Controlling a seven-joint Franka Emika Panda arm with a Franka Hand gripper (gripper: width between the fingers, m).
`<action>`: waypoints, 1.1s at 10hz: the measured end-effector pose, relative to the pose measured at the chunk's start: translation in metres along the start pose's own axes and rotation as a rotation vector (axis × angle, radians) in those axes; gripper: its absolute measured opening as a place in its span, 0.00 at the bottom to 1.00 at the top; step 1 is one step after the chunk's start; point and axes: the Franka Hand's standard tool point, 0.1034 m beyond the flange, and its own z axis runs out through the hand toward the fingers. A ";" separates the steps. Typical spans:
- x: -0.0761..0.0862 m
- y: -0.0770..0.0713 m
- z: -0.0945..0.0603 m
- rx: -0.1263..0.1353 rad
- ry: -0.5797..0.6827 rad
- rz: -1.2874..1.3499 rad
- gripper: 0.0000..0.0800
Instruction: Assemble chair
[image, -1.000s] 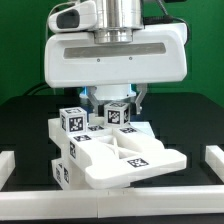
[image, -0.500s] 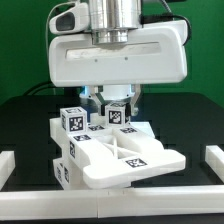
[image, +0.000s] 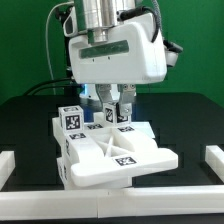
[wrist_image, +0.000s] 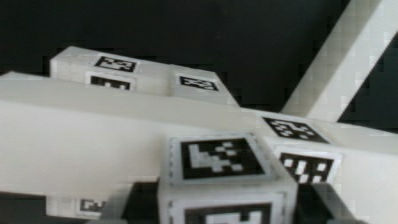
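Observation:
The white chair assembly (image: 112, 155) stands in the middle of the black table: an X-braced panel (image: 122, 152) in front and tagged posts behind. My gripper (image: 116, 108) hangs straight above it, shut on a white tagged post (image: 122, 112) at the back. A second tagged post (image: 71, 118) stands on the chair assembly at the exterior view's left. In the wrist view the held post (wrist_image: 221, 180) fills the space between my dark fingers (wrist_image: 150, 192), with white chair parts (wrist_image: 125, 105) behind it.
Long plain white border rails lie at the exterior view's left edge (image: 8, 161), right edge (image: 215, 160) and along the front (image: 110, 205). A green wall stands behind the black table.
The gripper and wrist have turned about the vertical axis while staying over the chair. The chair assembly has turned slightly with it.

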 end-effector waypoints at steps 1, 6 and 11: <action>-0.001 0.000 0.000 0.001 -0.001 0.085 0.36; 0.007 0.003 0.000 0.049 -0.043 0.550 0.36; 0.007 0.003 0.001 0.055 -0.054 0.627 0.55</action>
